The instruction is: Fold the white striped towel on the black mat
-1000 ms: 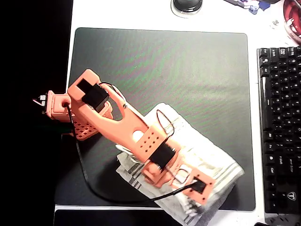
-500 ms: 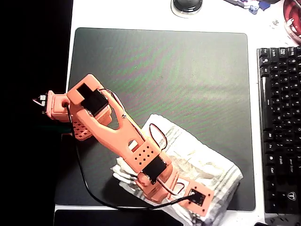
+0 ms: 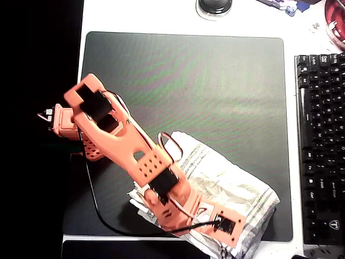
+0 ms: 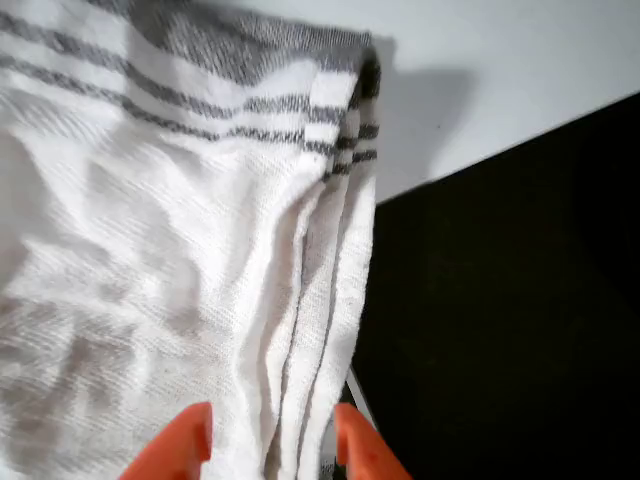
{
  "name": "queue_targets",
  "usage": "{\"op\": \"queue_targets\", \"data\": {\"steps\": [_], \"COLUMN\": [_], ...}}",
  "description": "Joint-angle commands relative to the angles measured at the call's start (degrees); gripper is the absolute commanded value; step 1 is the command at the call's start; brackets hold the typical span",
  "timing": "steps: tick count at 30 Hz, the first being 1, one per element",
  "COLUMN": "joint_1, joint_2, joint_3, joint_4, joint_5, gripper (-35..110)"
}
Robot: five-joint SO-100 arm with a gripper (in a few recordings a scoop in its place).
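Wrist view — orange fingers straddle the white striped towel's layered edge.

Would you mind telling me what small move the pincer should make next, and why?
Probably close the pincer: in the wrist view its orange fingers straddle the towel's layered edge with cloth between them, apparently not yet pinched.

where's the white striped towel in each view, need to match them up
Overhead view: the white striped towel lies bunched in the lower right part of the black mat, partly under the orange arm, its lower edge hanging past the mat's bottom edge.
Wrist view: the towel covers the left and middle, with its folded edge running down between the fingers of the tool.
Shared landmark: the grey stripe bands near the towel's edge.
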Motion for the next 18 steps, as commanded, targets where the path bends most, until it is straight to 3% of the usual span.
{"op": "queue_targets", "data": {"steps": [1,9,13,18], "joint_1": [-4.6,-20.7,-23.8,-24.6], "joint_2": [3.9,-20.8,-32.2,-40.3], "joint_3": [-3.2,-32.2,-46.1,-51.5], "joint_4": [0.4,7.3,11.2,11.9], "joint_5": [4.7,22.9,25.6,24.9], "gripper": [17,19,20,20]}}
